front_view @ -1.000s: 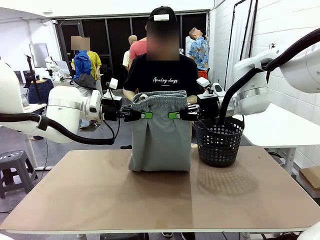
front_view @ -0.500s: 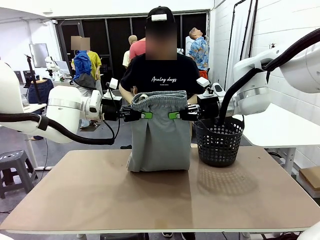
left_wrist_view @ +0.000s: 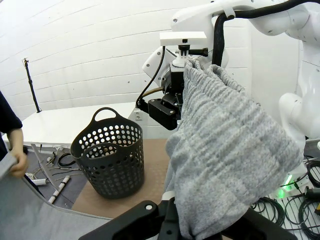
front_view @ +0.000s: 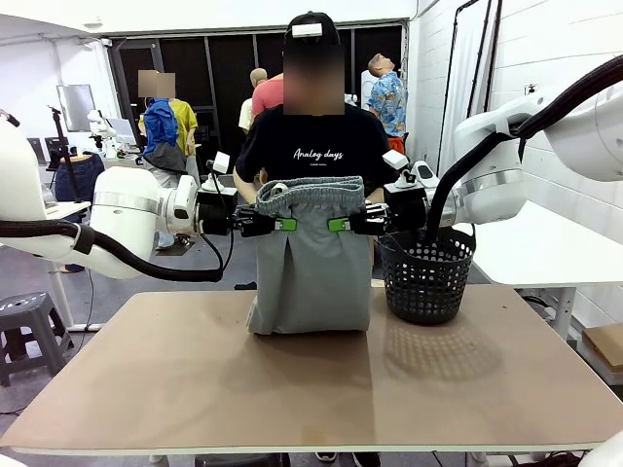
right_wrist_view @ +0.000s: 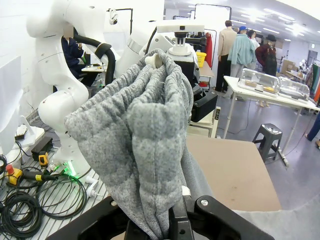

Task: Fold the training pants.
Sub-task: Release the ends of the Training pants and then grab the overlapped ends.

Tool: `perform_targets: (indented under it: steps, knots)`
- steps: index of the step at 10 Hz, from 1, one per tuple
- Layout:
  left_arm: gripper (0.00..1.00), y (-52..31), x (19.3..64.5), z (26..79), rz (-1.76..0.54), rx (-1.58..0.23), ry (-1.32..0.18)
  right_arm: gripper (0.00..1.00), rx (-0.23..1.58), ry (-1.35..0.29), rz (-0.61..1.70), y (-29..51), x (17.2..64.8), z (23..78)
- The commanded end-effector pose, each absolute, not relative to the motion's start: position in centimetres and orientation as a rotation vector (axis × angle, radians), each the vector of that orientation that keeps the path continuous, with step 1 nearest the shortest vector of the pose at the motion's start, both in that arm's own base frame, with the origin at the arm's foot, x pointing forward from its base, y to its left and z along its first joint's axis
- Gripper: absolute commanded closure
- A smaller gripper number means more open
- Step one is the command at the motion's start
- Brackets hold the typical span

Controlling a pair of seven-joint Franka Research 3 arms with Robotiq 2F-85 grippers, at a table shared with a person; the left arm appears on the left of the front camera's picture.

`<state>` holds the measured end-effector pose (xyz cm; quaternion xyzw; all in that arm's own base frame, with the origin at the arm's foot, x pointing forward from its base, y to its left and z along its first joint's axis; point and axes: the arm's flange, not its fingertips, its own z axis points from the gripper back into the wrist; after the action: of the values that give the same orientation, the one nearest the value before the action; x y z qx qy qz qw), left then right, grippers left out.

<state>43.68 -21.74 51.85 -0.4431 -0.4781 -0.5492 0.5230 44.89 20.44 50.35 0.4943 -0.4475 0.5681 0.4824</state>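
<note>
1. Pants [front_view: 311, 263]: they hang upright between the two grippers over the far edge of the table [front_view: 292, 389], near its middle. The hem rests on the tabletop.
2. Left gripper [front_view: 282, 224]: pinches the waistband at the left side, jaws pressed onto the fabric.
3. Right gripper [front_view: 341, 225]: pinches the waistband at the right side in the same way.
4. Progress: the waistband looks bunched into layers at both grips, so a first lengthwise fold may be in place; this cannot be confirmed. No flat, finished fold lies on the table.
5. Remaining, as judged: lower the pants onto the table, fold them across, release both grips.
6. Count: one pair of pants, two grippers, one basket [front_view: 425, 277] just right of the pants by the far edge, one table, one person at the far side.
</note>
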Motion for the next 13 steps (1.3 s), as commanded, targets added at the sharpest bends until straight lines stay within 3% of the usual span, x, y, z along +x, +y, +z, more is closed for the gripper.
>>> perform_targets:
  steps: [1, 13]
  knots:
    - [1.00, -21.92, 43.50, 52.20, -1.308, -1.062, -1.171, 1.00, 1.222, -1.099, 1.378, 20.47, 44.72, 50.52]
    - [1.00, -21.92, 43.50, 52.20, -1.308, -1.062, -1.171, 1.00, 1.222, -1.099, 1.378, 20.47, 44.72, 50.52]
